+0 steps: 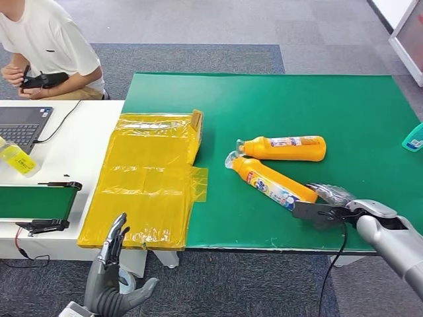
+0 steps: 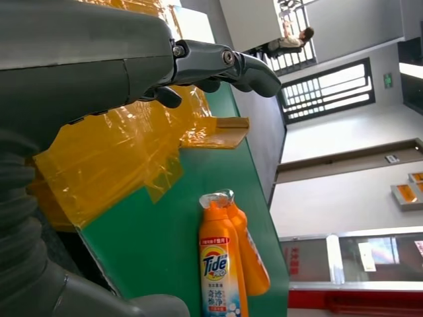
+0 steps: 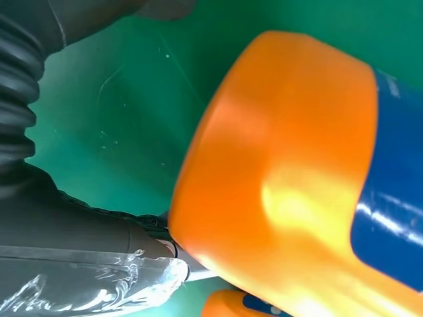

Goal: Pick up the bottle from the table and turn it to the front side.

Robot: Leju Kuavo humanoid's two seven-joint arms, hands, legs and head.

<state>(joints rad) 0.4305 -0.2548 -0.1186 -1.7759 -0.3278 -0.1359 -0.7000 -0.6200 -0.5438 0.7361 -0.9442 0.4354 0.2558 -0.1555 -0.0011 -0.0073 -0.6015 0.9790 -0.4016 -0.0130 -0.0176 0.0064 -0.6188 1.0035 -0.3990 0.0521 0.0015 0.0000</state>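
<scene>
Two orange bottles lie on the green table [image 1: 349,105]. The near bottle [image 1: 271,185] lies at a slant with its Tide label up, also seen as the near bottle [image 2: 218,264]. The far bottle [image 1: 289,148] lies just behind it. My right hand [image 1: 322,208] is at the near bottle's base, the dark thumb on its near side and the plastic-wrapped fingers [image 1: 330,193] on the far side. The bottle's base [image 3: 279,165] looms close by the fingers [image 3: 100,284]. My left hand [image 1: 112,277] is raised in front of the table's front edge, fingers spread and holding nothing; it is also the left hand [image 2: 125,66].
Cardboard wrapped in yellow tape covers the table's left end. A white desk [image 1: 84,152] on the left carries a laptop [image 1: 22,125], a yellow packet [image 1: 17,158] and a small green conveyor [image 1: 35,201]. A person [image 1: 45,46] sits behind it. A teal object [image 1: 414,139] lies at the right edge.
</scene>
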